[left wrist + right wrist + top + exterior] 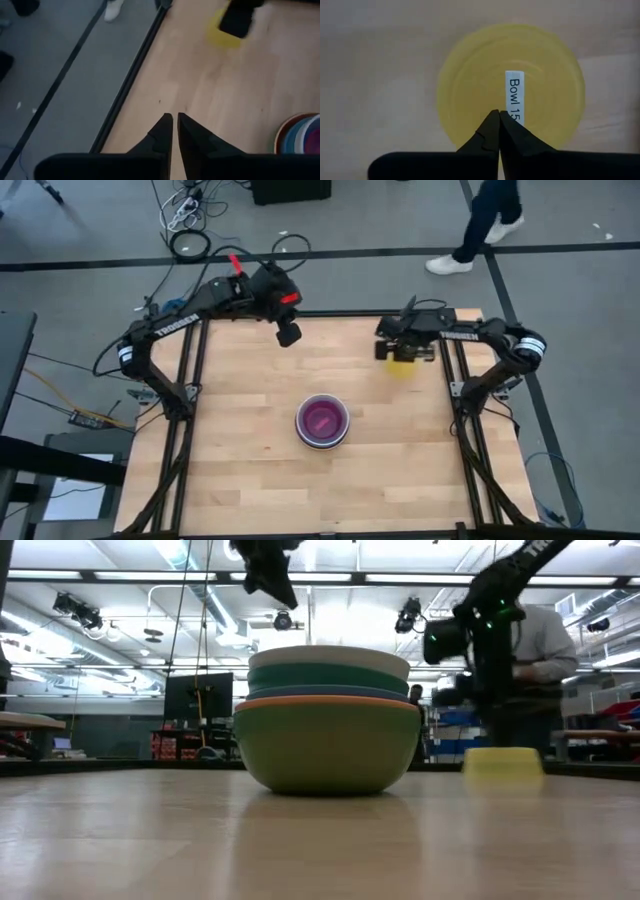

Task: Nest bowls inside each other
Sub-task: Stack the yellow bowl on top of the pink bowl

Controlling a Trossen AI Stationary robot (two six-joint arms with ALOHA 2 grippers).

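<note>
A stack of nested bowls (pixel 322 421) stands on its base at the table's middle; in the low view its outermost bowl is green (pixel 327 745), with orange, blue, teal and white rims above it. A small yellow bowl (pixel 470 90) lies upside down on its rim near the far right, also seen in the low view (pixel 503 762). A white label sticks on its base. My right gripper (pixel 498 114) is shut, points down and stands over that base. My left gripper (pixel 288 335) is shut on nothing, raised over the far left part of the table. My right gripper's shut fingertips (pixel 490 122) stand from above over the yellow bowl's upturned base (pixel 485 95), beside the label. I cannot tell whether they touch it. The bowl rests on the table on its rim.
A person (pixel 480 225) walks on the floor beyond the far edge, and a person (pixel 548 640) stands behind the table in the low view. Black frame rails (pixel 190 380) run along both sides. Bare wood lies around the stack.
</note>
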